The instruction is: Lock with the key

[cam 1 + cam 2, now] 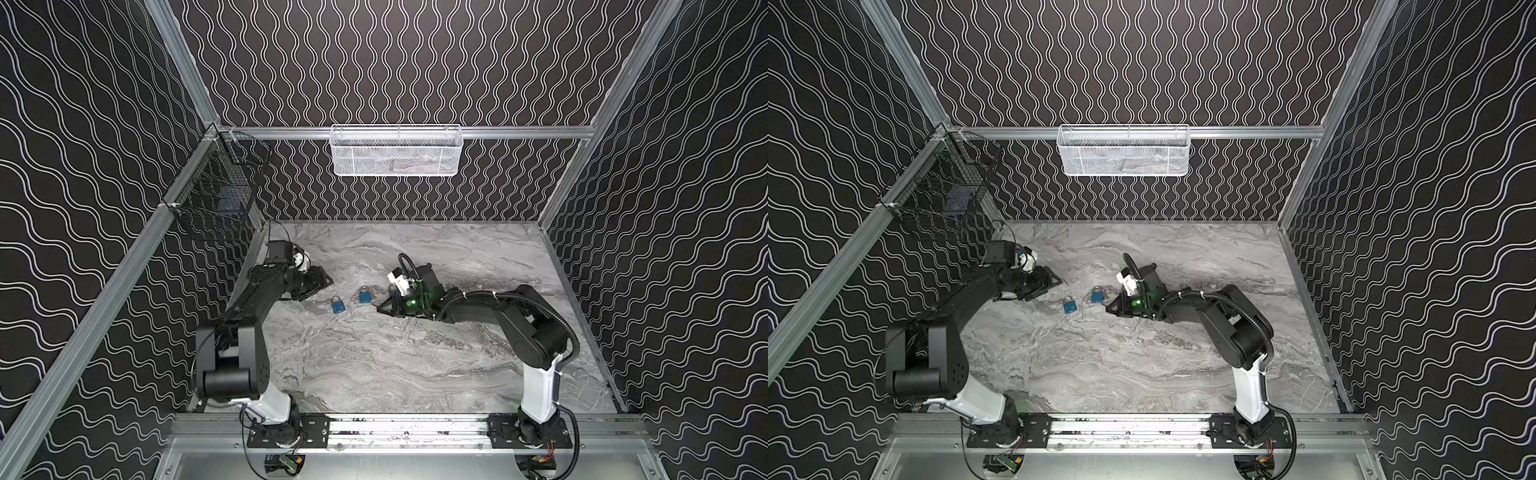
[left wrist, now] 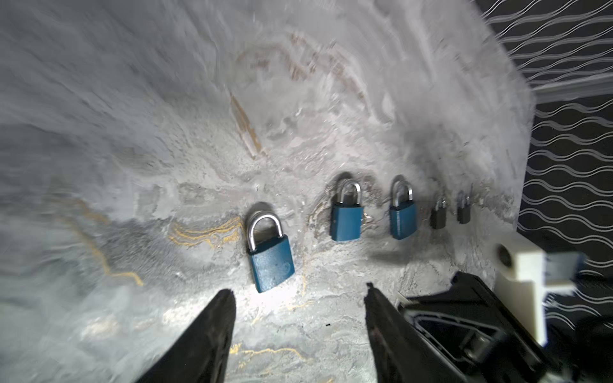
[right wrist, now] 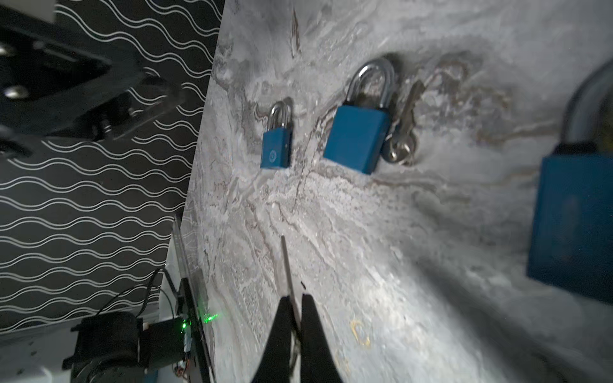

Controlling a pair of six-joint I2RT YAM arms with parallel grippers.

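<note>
Two blue padlocks lie flat on the marble table in both top views, one [image 1: 338,305] nearer my left arm and one [image 1: 365,296] nearer my right. My left gripper [image 2: 298,291] hangs open just short of the nearer padlock [image 2: 270,262], with nothing between its fingers. My right gripper [image 3: 295,298] is shut on a thin silver key [image 3: 284,262], whose blade sticks out past the fingertips towards the padlocks. A third blue padlock [image 3: 574,225] shows large and blurred close to the right gripper.
A small bunch of keys [image 3: 401,146] lies against the middle padlock [image 3: 356,142]. Two small grey padlock shapes [image 2: 438,217] sit further along the row. A white mesh basket [image 1: 395,151] hangs on the back wall and a black wire basket [image 1: 220,187] on the left wall.
</note>
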